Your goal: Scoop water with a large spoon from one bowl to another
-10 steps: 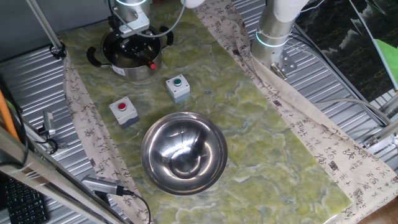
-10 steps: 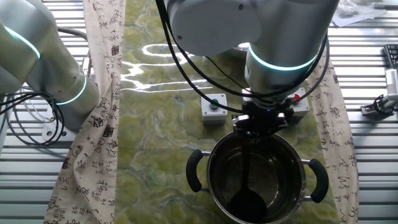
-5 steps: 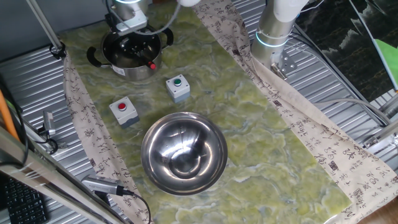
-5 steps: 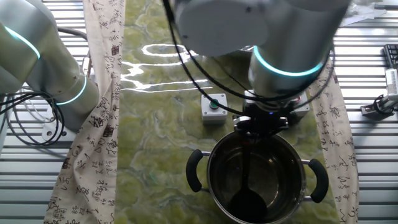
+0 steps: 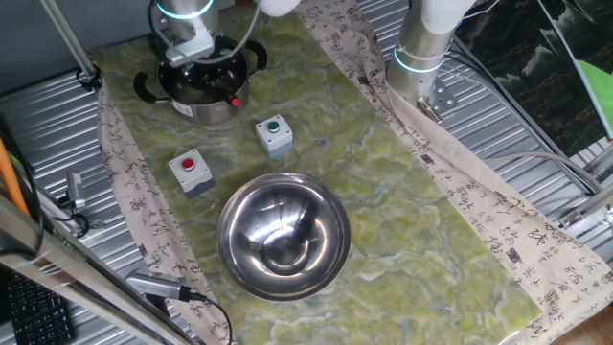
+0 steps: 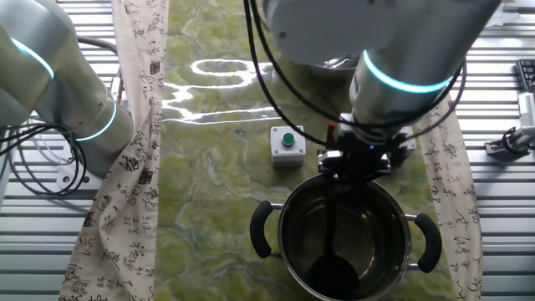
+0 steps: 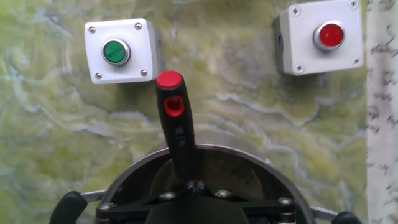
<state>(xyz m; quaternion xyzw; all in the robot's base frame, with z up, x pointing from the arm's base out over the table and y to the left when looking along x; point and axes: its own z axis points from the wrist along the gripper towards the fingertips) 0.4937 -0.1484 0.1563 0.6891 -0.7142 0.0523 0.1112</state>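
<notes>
The small steel pot [image 5: 203,94] with two black loop handles stands at the far left of the mat; it also shows in the other fixed view [image 6: 344,238]. My gripper [image 5: 198,65] hangs over it, shut on the large spoon's black handle [image 6: 333,219]. The spoon's dark bowl end [image 6: 333,272] rests deep in the pot. In the hand view the handle with its red tip [image 7: 170,79] sticks out past the pot rim [image 7: 249,157] from my gripper [image 7: 196,186]. The wide shiny bowl [image 5: 283,235] sits mid-mat. Water is not discernible.
A grey box with a green button [image 5: 273,131] and one with a red button [image 5: 190,170] sit between pot and wide bowl. Both also show in the hand view, green [image 7: 121,51] and red [image 7: 320,37]. A second arm's base [image 5: 421,48] stands at the far right.
My gripper has turned a little in place above the pot. The spoon's bowl end stays at the pot's bottom.
</notes>
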